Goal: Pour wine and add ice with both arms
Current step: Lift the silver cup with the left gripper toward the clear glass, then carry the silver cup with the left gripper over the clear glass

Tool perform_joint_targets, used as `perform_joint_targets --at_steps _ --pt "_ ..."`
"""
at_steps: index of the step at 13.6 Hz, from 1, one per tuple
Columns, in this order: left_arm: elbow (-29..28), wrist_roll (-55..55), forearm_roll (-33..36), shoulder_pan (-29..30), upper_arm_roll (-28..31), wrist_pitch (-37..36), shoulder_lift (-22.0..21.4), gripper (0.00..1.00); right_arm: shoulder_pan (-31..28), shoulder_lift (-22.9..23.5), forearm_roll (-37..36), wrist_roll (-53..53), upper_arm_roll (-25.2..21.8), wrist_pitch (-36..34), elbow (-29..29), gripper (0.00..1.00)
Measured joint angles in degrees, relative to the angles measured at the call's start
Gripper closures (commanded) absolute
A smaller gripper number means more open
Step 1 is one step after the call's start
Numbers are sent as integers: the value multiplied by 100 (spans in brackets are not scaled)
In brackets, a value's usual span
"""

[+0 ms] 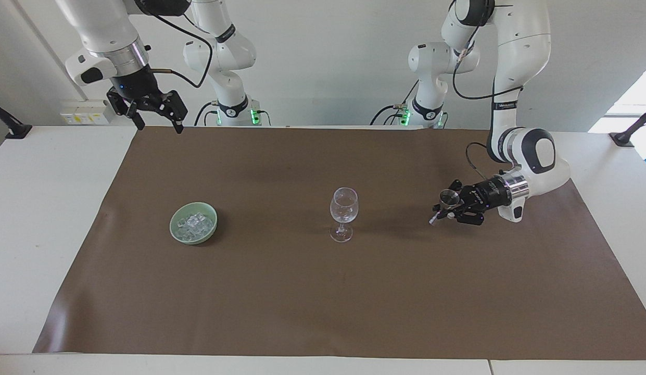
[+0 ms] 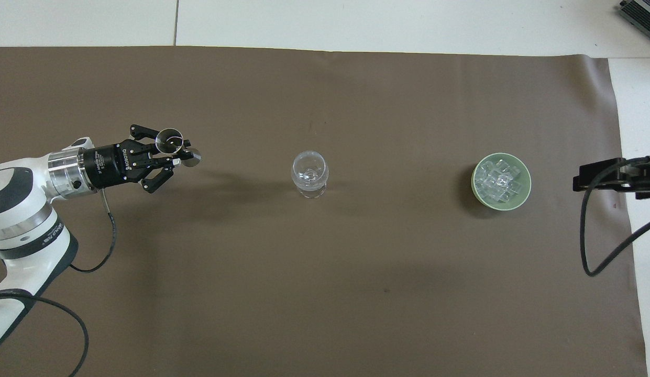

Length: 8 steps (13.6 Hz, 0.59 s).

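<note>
We see a counter point(image 1: 47, 219) covered with a brown mat point(image 1: 323, 302). At the middle of the mat stands an empty wine glass point(image 1: 343, 213), upright on its foot. Toward the right arm's end of the counter, well apart from the glass, there is a green bowl point(image 1: 174, 229), and the ice point(image 1: 195, 224) lies in it as a heap of small clear cubes.

The left end effector point(image 1: 441, 211) hangs low over the mat toward the left arm's end of the counter, pointing sideways to the wine glass but well apart from it. Its fingers are closed on a small metal cup point(image 1: 449, 197), which has a round metal piece sticking out at the tip. In the overhead view we see the open mouth of the small metal cup point(image 2: 168, 141) turned upward, beside the left end effector point(image 2: 174, 157). What is inside the cup we cannot tell.

The right end effector point(image 1: 157, 125) waits high in the air over the short edge of the mat, at the right arm's end. Its fingers stand wide apart and hold nothing. In the overhead view only a dark part of this arm shows at the border, beside the green bowl point(image 2: 525, 173).
</note>
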Motion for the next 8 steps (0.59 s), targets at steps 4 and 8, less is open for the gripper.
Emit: perform_joint_targets --at_steps 4,8 --pt "0 -257 0 -346 -13 253 -218 100 0 0 0 0 0 0 0 0" --pt "4 -559 -2 -826 -29 895 -413 100 0 0 0 0 0 0 0 0"
